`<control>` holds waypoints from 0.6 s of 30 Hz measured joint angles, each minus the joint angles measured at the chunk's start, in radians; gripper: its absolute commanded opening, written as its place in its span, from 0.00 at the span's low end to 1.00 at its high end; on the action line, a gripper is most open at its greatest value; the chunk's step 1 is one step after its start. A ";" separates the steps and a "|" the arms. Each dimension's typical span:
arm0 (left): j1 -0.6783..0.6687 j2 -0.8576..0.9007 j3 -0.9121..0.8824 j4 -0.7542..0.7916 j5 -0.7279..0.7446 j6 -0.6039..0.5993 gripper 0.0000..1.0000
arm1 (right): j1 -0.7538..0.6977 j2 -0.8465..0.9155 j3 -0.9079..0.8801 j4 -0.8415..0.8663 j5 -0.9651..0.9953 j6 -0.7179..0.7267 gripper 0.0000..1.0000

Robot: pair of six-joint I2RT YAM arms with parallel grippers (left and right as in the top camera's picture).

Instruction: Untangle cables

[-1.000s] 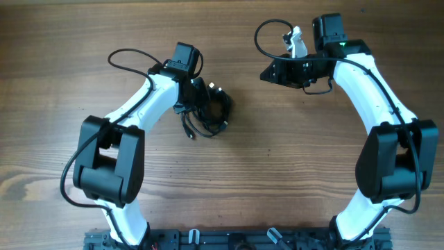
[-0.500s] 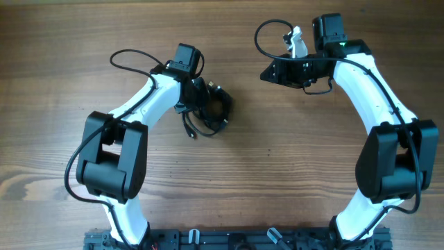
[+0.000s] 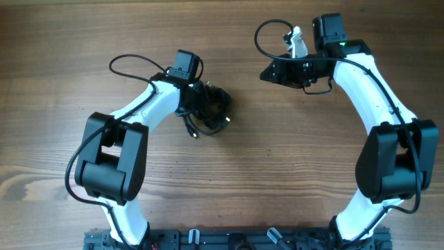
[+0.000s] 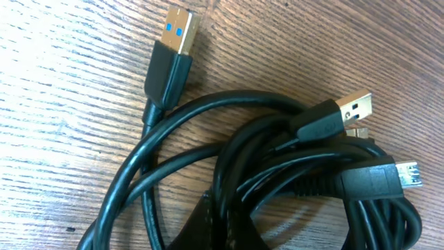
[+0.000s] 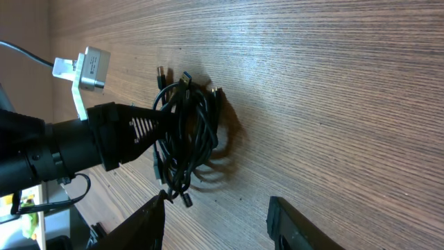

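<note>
Grab step rn, left fingers in cables near table middle, can't tell if clamped; right fingers spread, empty. Next prob: pinch one plug, tease out.

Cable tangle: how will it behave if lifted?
Likely floppy: the cables lie in overlapping loops, so they'd probably sag and lift as one clump. Thin cords, so probably light. The free USB plug may dangle.

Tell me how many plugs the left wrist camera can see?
3 for sure: a blue plug at the top left, a gold plug at the right, and a small plug at the lower right. Others may hide in the tangle.
</note>
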 measured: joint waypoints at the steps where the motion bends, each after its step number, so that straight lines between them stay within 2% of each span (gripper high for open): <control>1: 0.001 -0.002 -0.002 0.004 0.006 0.000 0.04 | 0.000 0.000 0.000 -0.001 0.000 0.000 0.50; 3: 0.008 -0.005 -0.004 0.008 0.032 -0.005 0.04 | 0.000 0.000 0.000 -0.010 0.000 0.000 0.50; 7: 0.052 -0.074 -0.010 0.002 0.114 -0.154 0.04 | 0.000 0.000 0.000 -0.015 -0.009 0.000 0.49; 9: 0.082 -0.143 -0.010 0.000 0.132 -0.261 0.04 | 0.001 0.000 0.000 -0.014 -0.048 -0.021 0.49; 13: 0.121 -0.260 -0.010 -0.004 0.153 -0.584 0.04 | 0.035 0.000 0.000 -0.010 -0.132 -0.045 0.47; 16: 0.119 -0.266 -0.010 -0.011 0.184 -0.778 0.04 | 0.102 0.000 0.000 0.015 -0.183 -0.045 0.45; 18: 0.119 -0.266 -0.010 -0.016 0.196 -0.862 0.04 | 0.150 0.000 0.000 0.041 -0.203 -0.039 0.45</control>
